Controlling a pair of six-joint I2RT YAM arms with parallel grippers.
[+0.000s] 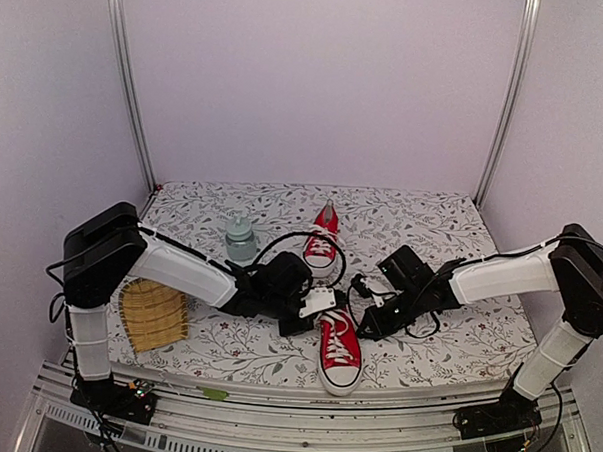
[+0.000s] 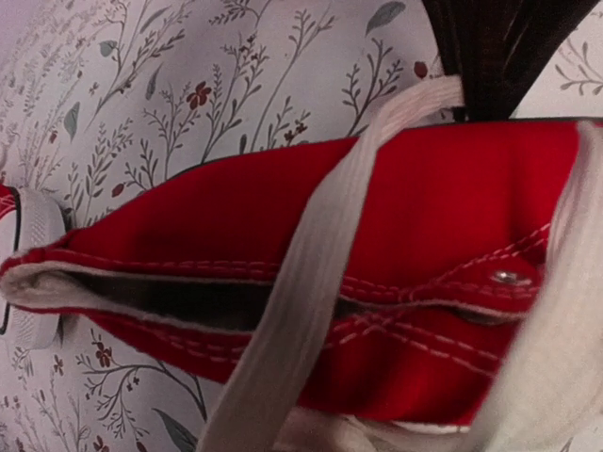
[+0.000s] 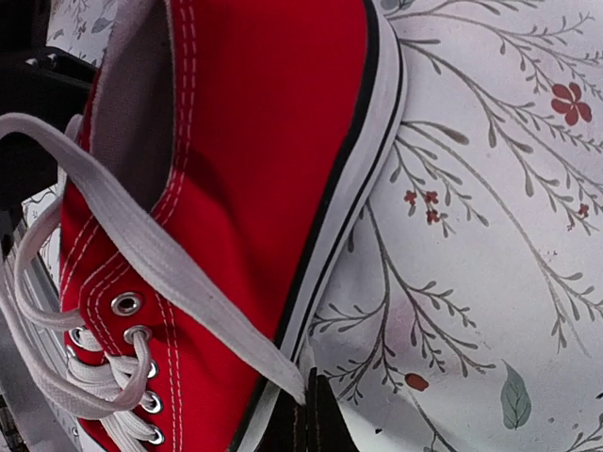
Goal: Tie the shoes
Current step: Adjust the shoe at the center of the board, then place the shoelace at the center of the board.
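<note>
Near shoe [image 1: 340, 350] lies mid-table, toe toward the near edge, with both grippers crowding its heel end. Right gripper [image 3: 309, 414] looks clamped on a lace [image 3: 188, 282] drawn across the red side, probably tensioning it for a knot; only the wrist views show that. Left gripper [image 1: 313, 305] is just left of the shoe, jaws shut, likely on a lace. Far shoe [image 1: 322, 243] sits behind, untouched.
</note>
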